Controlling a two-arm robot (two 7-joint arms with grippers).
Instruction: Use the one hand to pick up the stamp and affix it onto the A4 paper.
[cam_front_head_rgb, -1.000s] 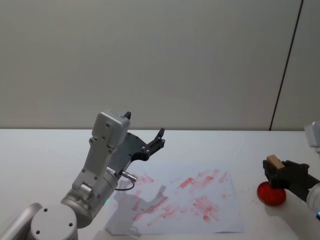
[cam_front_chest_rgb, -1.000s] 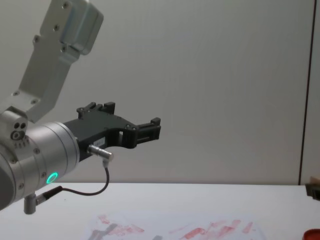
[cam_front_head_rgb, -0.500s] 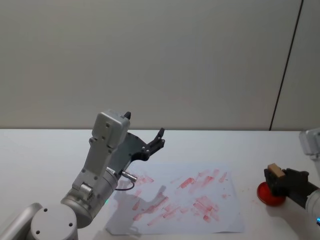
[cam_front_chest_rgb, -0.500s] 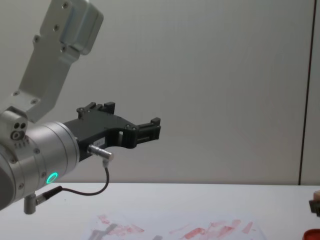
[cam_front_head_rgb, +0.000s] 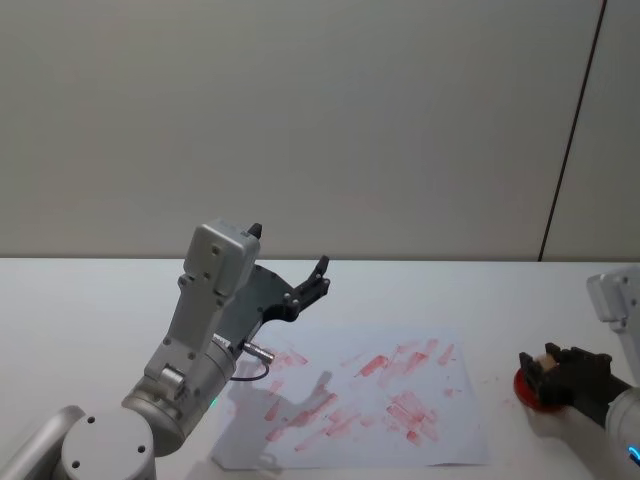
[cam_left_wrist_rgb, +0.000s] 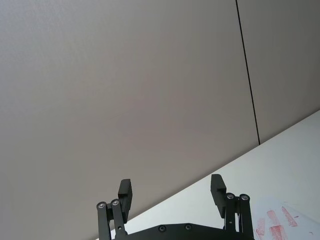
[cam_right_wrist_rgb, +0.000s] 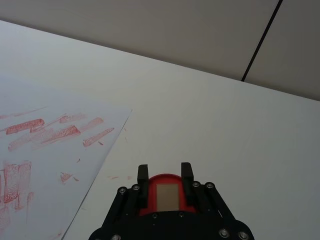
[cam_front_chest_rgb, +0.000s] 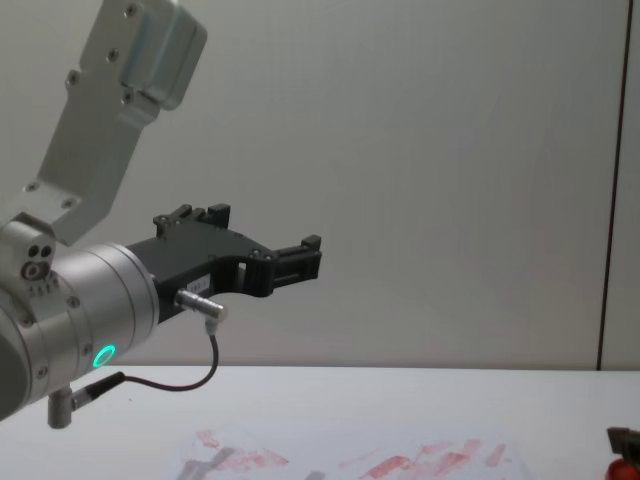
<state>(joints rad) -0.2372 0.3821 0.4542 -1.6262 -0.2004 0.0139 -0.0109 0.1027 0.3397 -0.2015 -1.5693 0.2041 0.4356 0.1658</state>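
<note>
The hand, on the right arm, sits low at the table's right edge, fingers opening around the stamp, which we see pressed onto the red pad, just right of the A4 paper. Left gripper parked aloft, fingers apart.

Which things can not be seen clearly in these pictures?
- Stamp face: in the right wrist view the right claw is opening around the stamp over the red pad; contact with the pad is hidden beneath the block.
- Red pad: in the chest view it is cut off at the lower right edge.
- A4 paper: in the head view the left arm covers its far left corner; the left claw hangs open above.
</note>
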